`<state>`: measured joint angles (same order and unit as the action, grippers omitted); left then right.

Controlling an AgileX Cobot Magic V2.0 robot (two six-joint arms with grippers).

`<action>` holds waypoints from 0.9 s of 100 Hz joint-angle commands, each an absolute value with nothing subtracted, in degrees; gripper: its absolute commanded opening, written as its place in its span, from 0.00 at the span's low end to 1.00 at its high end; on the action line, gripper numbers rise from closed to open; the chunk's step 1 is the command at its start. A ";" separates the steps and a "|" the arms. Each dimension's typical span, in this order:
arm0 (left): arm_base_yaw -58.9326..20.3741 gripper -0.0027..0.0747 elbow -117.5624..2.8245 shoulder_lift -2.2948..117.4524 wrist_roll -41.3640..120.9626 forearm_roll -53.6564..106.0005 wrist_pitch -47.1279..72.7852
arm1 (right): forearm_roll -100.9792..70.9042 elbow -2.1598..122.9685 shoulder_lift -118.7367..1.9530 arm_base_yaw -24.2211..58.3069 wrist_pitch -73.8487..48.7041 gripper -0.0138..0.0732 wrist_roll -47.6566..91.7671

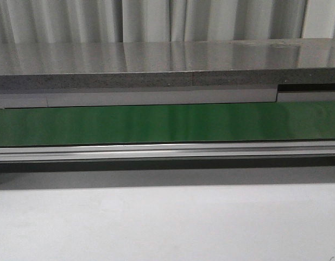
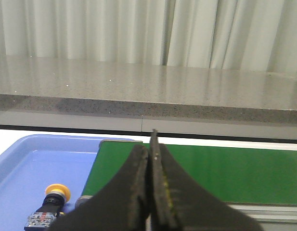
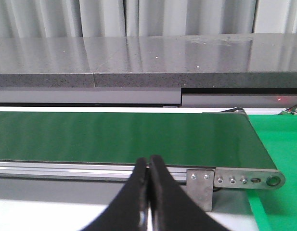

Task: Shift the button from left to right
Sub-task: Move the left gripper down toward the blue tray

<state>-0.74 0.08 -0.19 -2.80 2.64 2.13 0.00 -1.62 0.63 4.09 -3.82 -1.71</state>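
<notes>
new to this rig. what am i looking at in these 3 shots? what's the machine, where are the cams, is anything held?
It is a two-armed robot facing a green conveyor belt with a grey stone-like ledge behind it. The front view looks forward over the belt; no arm shows there. The other two views come from cameras on each wrist, looking past the dark fingers. The left gripper and the right gripper are both shut and hold nothing. The left wrist view shows a blue tray beside the belt's end, with the button lying in it: yellow cap, black body. The right wrist view shows the belt's other end and a green surface beyond.
</notes>
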 commanded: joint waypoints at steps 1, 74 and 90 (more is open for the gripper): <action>-1.15 0.01 2.74 -1.88 -3.38 3.04 -2.67 | 0.30 -0.57 1.72 4.11 0.60 0.08 -1.67; -1.15 0.01 -4.84 1.02 -3.38 2.43 1.72 | 0.30 -0.57 1.72 4.11 0.60 0.08 -1.67; -1.15 0.01 -14.99 8.14 -3.38 2.92 10.60 | 0.30 -0.57 1.72 4.11 0.60 0.08 -1.67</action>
